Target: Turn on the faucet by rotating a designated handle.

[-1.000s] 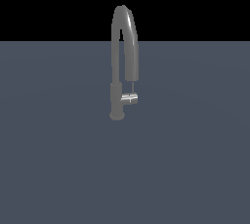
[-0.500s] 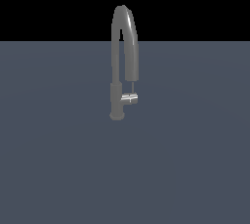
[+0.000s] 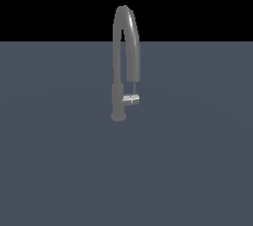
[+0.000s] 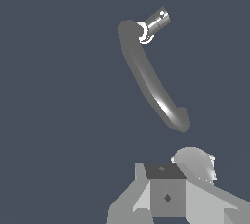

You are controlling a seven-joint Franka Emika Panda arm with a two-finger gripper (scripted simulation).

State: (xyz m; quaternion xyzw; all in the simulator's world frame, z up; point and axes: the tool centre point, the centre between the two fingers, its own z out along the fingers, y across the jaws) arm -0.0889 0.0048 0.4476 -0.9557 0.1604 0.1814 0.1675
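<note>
My gripper [image 4: 168, 196] shows only in the wrist view, and at the frame's bottom edge; I cannot tell how wide it stands, though nothing is visibly in it. I am looking down from above the faucet [image 3: 123, 62], well apart from it, and the exterior view does not show me at all. The faucet stands upright on the bare tabletop [image 3: 197, 170], and the handle [image 3: 131, 100] juts from its base column toward the exterior view's right, its thin lever rod rising beside the spout. My worry: descending from here, I could strike the arched spout, or slip off that small shiny stub.
</note>
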